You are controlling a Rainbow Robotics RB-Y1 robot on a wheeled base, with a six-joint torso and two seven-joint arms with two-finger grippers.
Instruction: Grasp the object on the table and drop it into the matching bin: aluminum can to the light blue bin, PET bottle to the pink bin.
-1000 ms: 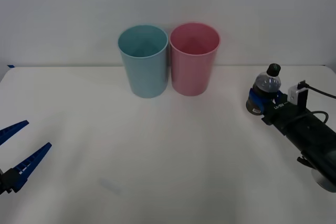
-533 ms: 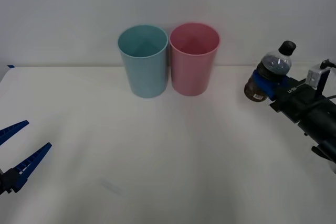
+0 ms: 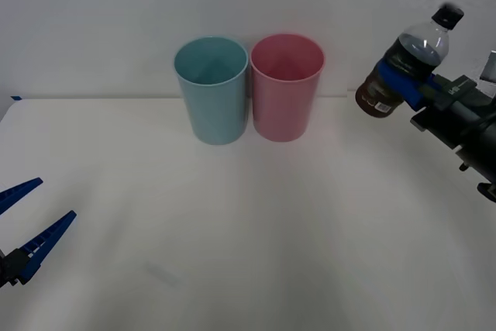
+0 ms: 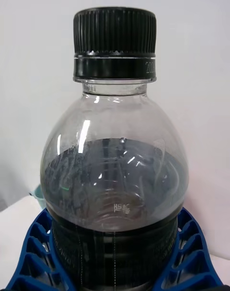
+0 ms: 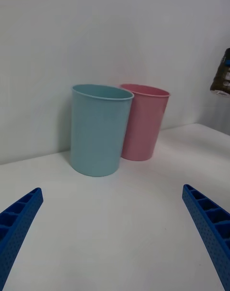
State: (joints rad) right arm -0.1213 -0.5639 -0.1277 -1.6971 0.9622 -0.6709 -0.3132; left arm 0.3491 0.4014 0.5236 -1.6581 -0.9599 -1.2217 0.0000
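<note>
My right gripper (image 3: pixel 399 75) is shut on the PET bottle (image 3: pixel 404 63), a small clear bottle of dark liquid with a black cap. It hangs tilted, high above the table (image 3: pixel 256 222), to the right of the pink bin (image 3: pixel 286 87). In the right wrist view the bottle (image 4: pixel 115 176) stands close between the blue fingers (image 4: pixel 191 252). The light blue bin (image 3: pixel 212 89) stands touching the pink bin's left side. Both tubs, light blue bin (image 5: pixel 99 129) and pink bin (image 5: pixel 143 122), show in the left wrist view. My left gripper (image 3: pixel 23 226) is open, low at the table's front left.
Both bins stand at the back of the white table against a plain wall. The bottle's base (image 5: pixel 221 75) shows at the edge of the left wrist view, at about rim height.
The right gripper has lifted the bottle off the table, up to about the height of the bins' rims and tilted it more. The left arm has not moved.
</note>
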